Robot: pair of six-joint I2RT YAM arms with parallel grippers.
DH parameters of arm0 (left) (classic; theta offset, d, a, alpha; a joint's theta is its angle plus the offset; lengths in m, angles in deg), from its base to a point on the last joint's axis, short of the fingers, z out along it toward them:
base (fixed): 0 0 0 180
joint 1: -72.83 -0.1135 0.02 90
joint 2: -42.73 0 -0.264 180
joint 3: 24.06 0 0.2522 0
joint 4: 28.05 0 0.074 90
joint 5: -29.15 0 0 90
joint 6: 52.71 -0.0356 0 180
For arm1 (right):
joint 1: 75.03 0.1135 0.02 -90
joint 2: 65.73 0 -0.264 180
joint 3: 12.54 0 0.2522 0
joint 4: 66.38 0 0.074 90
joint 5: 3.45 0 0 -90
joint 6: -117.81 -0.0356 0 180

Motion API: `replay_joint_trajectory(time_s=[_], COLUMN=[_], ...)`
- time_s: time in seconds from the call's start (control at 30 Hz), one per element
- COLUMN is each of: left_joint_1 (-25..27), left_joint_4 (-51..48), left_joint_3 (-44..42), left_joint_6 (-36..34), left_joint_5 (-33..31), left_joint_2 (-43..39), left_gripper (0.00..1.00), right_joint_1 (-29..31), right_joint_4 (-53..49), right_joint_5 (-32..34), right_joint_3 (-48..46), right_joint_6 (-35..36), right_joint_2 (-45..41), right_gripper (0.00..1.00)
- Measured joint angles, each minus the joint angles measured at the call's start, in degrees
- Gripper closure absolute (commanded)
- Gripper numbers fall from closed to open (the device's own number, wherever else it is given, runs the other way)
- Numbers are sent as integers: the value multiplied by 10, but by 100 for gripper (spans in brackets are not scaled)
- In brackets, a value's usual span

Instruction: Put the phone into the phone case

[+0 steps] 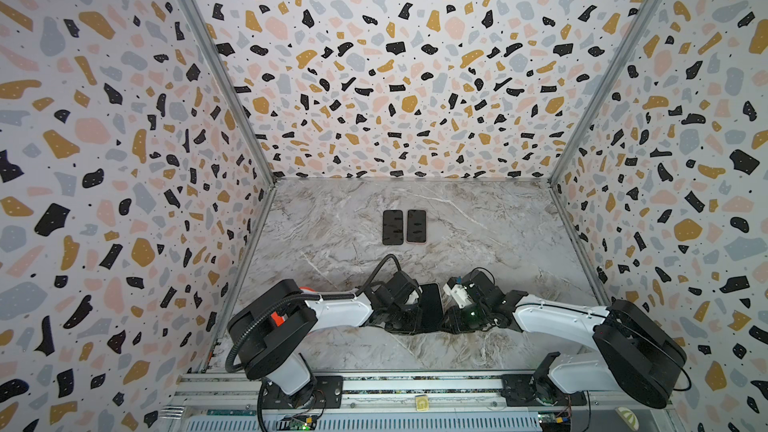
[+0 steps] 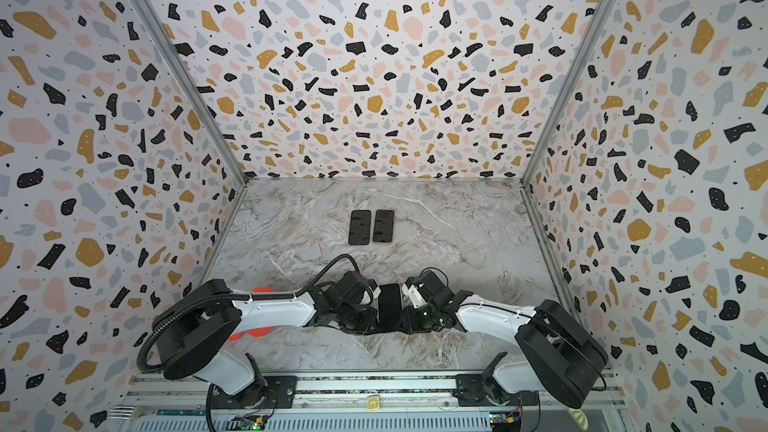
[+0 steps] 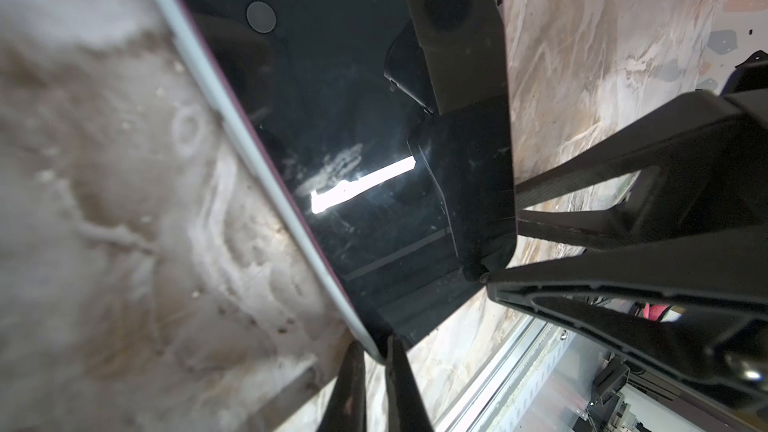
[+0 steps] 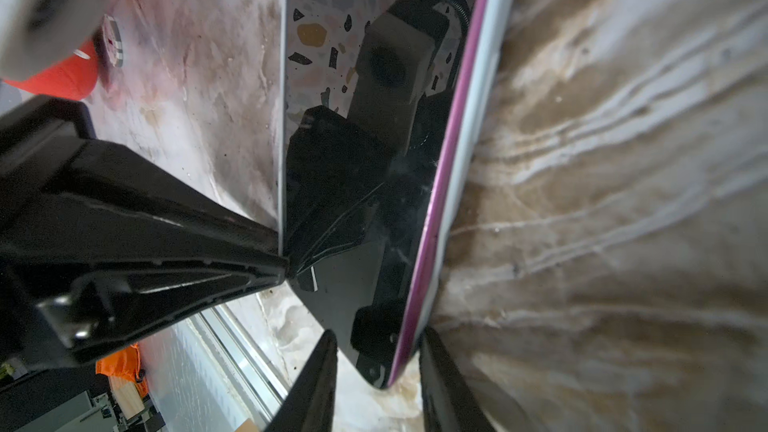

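A phone (image 1: 430,306) (image 2: 390,305) with a glossy black screen lies face up on the marble table, near the front, between both grippers. Its rim is purple, with a pale band beside it (image 3: 232,126) (image 4: 478,118); whether that band is the phone case I cannot tell. My left gripper (image 3: 374,342) (image 1: 409,309) is shut on one lower corner of the phone. My right gripper (image 4: 380,334) (image 1: 451,313) straddles the opposite corner. One of its fingers lies by the pale band and the other stands apart from the screen.
Two dark flat slabs (image 1: 392,227) (image 1: 416,225) lie side by side farther back on the table (image 1: 478,234). An orange object (image 1: 276,317) sits under the left arm. A metal rail (image 1: 415,384) runs along the front edge, and patterned walls close in three sides.
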Motion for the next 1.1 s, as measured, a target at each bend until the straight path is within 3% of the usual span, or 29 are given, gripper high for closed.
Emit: replay_joint_trajectory(time_s=[0.23, 0.7, 1.1], left_joint_1=[0, 9, -9], left_joint_4=[0, -1, 103], left_joint_3=[-3, -35, -98], left_joint_6=[1, -5, 44], left_joint_5=[-4, -36, -16], left_joint_2=[-8, -65, -104], left_gripper=[93, 74, 70], right_joint_1=[7, 28, 54], right_joint_4=[-21, -94, -100], right_joint_5=[18, 94, 114], right_joint_3=[12, 35, 35], right_joint_6=[-1, -33, -85], right_joint_2=[0, -45, -65], right_gripper=[66, 70, 74])
